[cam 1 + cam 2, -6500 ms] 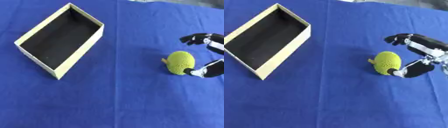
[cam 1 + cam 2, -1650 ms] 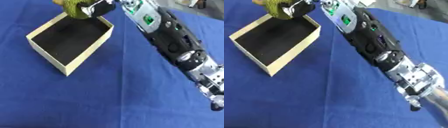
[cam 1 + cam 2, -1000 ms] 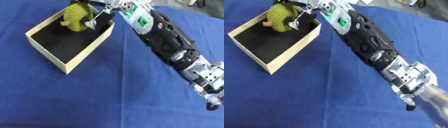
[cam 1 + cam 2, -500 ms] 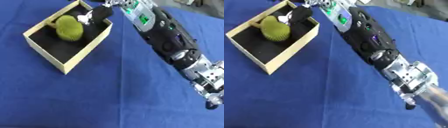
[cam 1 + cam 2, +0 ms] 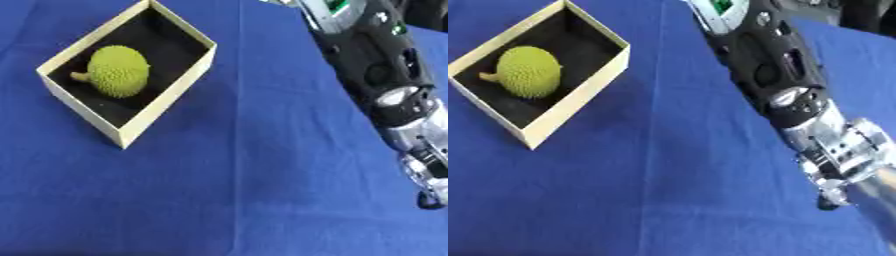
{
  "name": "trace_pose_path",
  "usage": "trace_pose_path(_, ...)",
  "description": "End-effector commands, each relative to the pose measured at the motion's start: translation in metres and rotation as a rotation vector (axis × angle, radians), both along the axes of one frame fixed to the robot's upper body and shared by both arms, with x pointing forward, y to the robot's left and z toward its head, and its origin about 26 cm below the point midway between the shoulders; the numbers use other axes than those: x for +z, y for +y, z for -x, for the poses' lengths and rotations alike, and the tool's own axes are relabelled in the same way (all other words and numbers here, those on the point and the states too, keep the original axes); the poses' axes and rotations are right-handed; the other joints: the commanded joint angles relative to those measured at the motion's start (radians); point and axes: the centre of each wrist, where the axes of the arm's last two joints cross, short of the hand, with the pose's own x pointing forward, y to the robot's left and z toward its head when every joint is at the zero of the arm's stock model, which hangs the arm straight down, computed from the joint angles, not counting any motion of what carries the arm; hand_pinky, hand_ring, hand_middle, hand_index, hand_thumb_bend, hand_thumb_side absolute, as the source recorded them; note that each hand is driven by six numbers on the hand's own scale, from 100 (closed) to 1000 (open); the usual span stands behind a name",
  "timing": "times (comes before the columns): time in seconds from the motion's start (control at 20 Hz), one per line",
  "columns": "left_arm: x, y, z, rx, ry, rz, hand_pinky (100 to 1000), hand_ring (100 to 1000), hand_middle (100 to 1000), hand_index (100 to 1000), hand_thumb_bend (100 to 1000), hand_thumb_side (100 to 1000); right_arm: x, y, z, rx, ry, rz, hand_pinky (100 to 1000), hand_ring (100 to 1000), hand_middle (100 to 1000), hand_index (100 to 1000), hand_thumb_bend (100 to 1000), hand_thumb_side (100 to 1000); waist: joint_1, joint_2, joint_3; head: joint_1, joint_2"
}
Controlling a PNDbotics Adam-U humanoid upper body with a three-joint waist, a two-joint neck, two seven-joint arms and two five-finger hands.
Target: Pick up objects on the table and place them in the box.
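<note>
the fruit [image 5: 118, 70], a spiky yellow-green ball with a short stem, lies inside the box [image 5: 166, 109], on its black floor, toward the near-left part of the compartment; its stem points left toward the near-left wall, and whether it touches that wall cannot be told. nothing holds the fruit, so for this object the placing step reads as done. the box is a shallow open rectangle with pale walls, set askew on the blue cloth [image 5: 236, 190], one corner pointing toward the viewer. its open top and low walls suit a drop from above, which would explain why the fruit sits clear of the rim rather than propped on it

the right arm [image 5: 776, 75] crosses the upper right of both views, black casing with silver joints lower down, running from the lower right edge up to the top edge. it passes beside the box, not over it. the right hand lies beyond the top edge and shows in neither view, so how far its fingers are spread, and whether they hold anything, cannot be told. the left hand shows nowhere

no other loose object shows on the cloth in view. judgement: the task is complete for what can be seen here, unless further objects lie outside the frame
</note>
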Motion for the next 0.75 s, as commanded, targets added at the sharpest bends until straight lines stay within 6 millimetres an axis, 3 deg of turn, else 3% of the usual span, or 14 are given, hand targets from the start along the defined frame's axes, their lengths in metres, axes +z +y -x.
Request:
trace_pose_path(0.05,0.007,0.006,0.005,0.03,-0.027,-0.016,654,601,515,650,100,316,0.032,-0.03,0.036,0.012,-0.111,-0.134,817,794,789,886,100,155,0.02,-0.029,-0.009,0.009,0.009)
trace_pose_path(0.2,0.005,0.011,0.006,0.055,-0.023,-0.014,655,600,515,650,100,316,0.038,-0.059,0.076,0.047,-0.194,-0.304,796,775,772,858,100,165,0.024,-0.031,-0.03,0.026,0.01)
trace_pose_path(0.35,0.003,0.016,0.006,0.08,-0.017,-0.014,655,599,514,649,100,314,0.031,-0.078,0.109,0.086,-0.262,-0.455,801,773,769,852,100,203,0.033,-0.029,-0.051,0.046,0.002)
trace_pose_path(0.65,0.001,0.025,0.008,0.13,-0.019,-0.011,655,599,513,649,100,297,0.0,-0.111,0.11,0.097,-0.389,-0.639,802,780,771,846,100,374,0.057,-0.017,-0.083,0.087,-0.031)
trace_pose_path(0.75,0.001,0.027,0.008,0.142,-0.022,-0.009,655,599,513,649,100,295,-0.008,-0.115,0.108,0.098,-0.425,-0.68,801,780,772,847,100,384,0.063,-0.012,-0.09,0.096,-0.039)
